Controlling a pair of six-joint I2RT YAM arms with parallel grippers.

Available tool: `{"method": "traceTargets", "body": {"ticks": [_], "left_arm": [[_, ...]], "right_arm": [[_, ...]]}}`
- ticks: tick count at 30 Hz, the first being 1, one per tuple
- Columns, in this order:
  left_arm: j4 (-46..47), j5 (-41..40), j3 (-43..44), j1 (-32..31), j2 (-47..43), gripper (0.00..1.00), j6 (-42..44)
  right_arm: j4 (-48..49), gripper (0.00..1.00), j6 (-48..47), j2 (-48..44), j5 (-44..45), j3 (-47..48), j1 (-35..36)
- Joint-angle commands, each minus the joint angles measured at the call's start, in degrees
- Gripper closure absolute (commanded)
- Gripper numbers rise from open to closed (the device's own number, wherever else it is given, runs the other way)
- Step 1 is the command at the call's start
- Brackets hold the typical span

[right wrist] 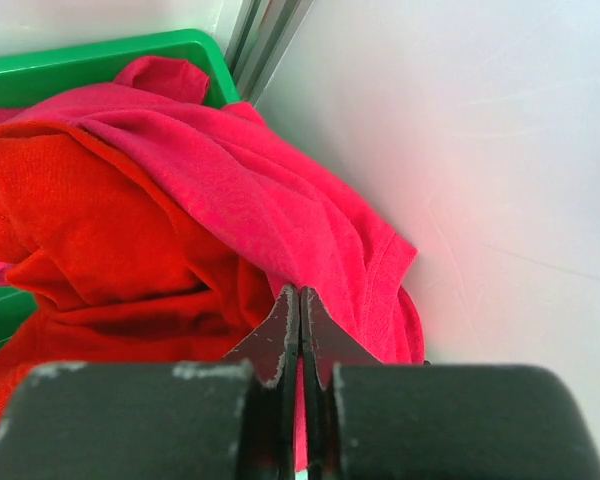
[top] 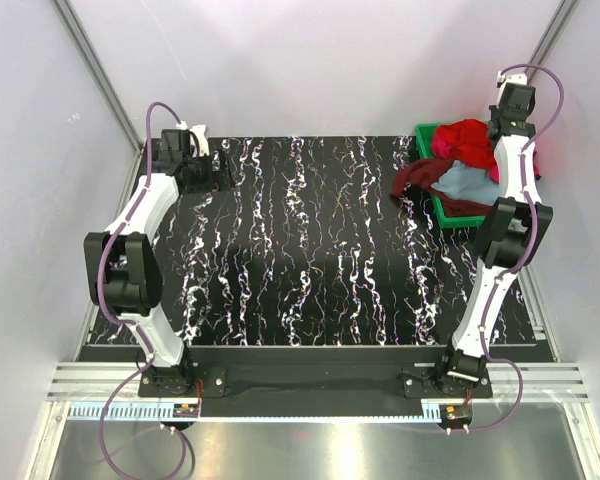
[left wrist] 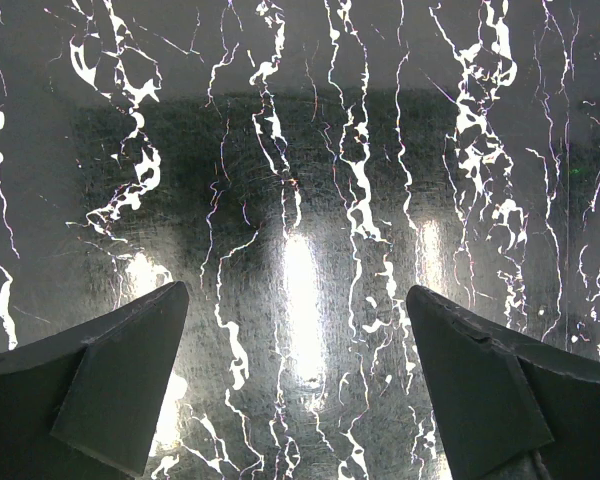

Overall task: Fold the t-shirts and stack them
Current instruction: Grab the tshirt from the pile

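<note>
The t-shirts lie heaped in a green bin (top: 450, 213) at the far right. On top is a bright red one (top: 467, 135), beside a light blue-grey one (top: 465, 182), and a dark maroon one (top: 414, 178) spills over the bin's left rim. In the right wrist view a crimson-pink t-shirt (right wrist: 280, 190) drapes over the red one (right wrist: 110, 220). My right gripper (right wrist: 300, 292) is shut, its tips pressed into a fold of the crimson-pink cloth, and a thin strip of pink shows between the jaws. My left gripper (left wrist: 296, 288) hangs open over bare table, far left (top: 218, 172).
The bin (right wrist: 100, 55) stands in the back right corner, tight against the white wall (right wrist: 480, 150) and a metal frame post (right wrist: 270, 40). The black marbled table mat (top: 310, 250) runs between the two arms. White walls close off the back and both sides.
</note>
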Motion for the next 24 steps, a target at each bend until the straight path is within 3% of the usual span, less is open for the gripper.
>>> {"method": "traceTargets", "body": {"ticks": [1,8,15,24], "left_arm": [[2.63,1.4,-0.03,-0.17,-1.43,0.01,-0.71],[2.63,1.14,0.41,-0.17,-1.17,0.01,-0.8],[2.37,1.22,1.03,-0.17,-0.99,0.01,-0.97],[0.96,-0.71,3.84,-0.17,-0.99,0.01,1.48]], "right_arm": [[2.51,1.0,-0.2,-0.52,1.62,1.88,0.0],[1.1,1.0,4.71,-5.0,-1.1,7.67,0.35],[-2.41,1.0,9.55,-7.11,-5.4,20.58,0.97],[0.91,1.0,13.24,-13.35,-15.43,24.29,3.42]]}}
